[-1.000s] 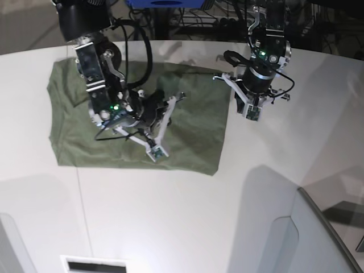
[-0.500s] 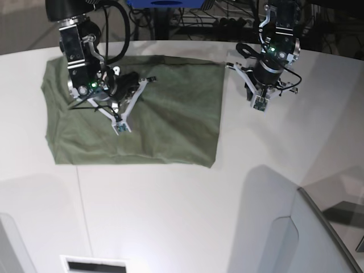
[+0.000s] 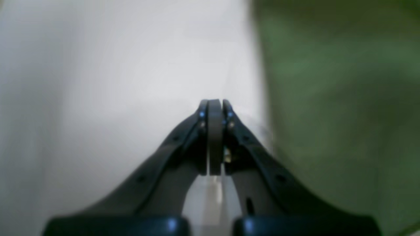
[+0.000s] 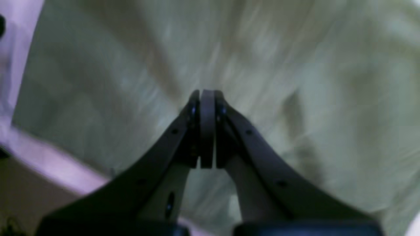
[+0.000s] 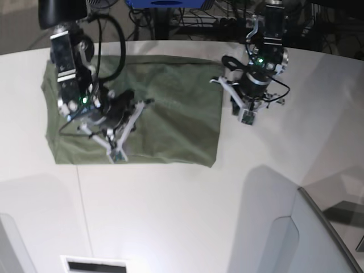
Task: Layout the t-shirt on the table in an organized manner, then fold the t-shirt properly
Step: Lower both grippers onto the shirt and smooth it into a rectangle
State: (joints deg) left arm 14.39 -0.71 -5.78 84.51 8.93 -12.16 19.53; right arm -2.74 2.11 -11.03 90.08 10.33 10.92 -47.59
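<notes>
Base view first: the shirt (image 5: 165,108) lies flat as a rough rectangle on the far left part of the table (image 5: 187,216), its top edge close to the curved far rim. Loads of bare white room in front of it and to its right. The right gripper (image 5: 118,152) hangs over the shirt's lower left area, near the front hem, and the arm hides some cloth there. The left gripper (image 5: 246,118) sits over bare table just beside the shirt's right edge. You can't really read the jaws from up here, too small. A grey panel (image 5: 307,239) cuts off the near right corner.

Left wrist view: here the left gripper (image 3: 215,108) is clearly pressed together, pads touching, nothing between them. White table (image 3: 115,82) fills the left side, and the shirt (image 3: 338,98) edge runs down the right. Everything's blurry, so whether the tips touch the table I can't tell.

Right wrist view: the right gripper (image 4: 204,98) is closed tight too, empty, with cloth (image 4: 295,98) all around it, smeared and washed pale. A strip of table (image 4: 49,167) shows at lower left past the shirt's edge. Creases are hard to make out.
</notes>
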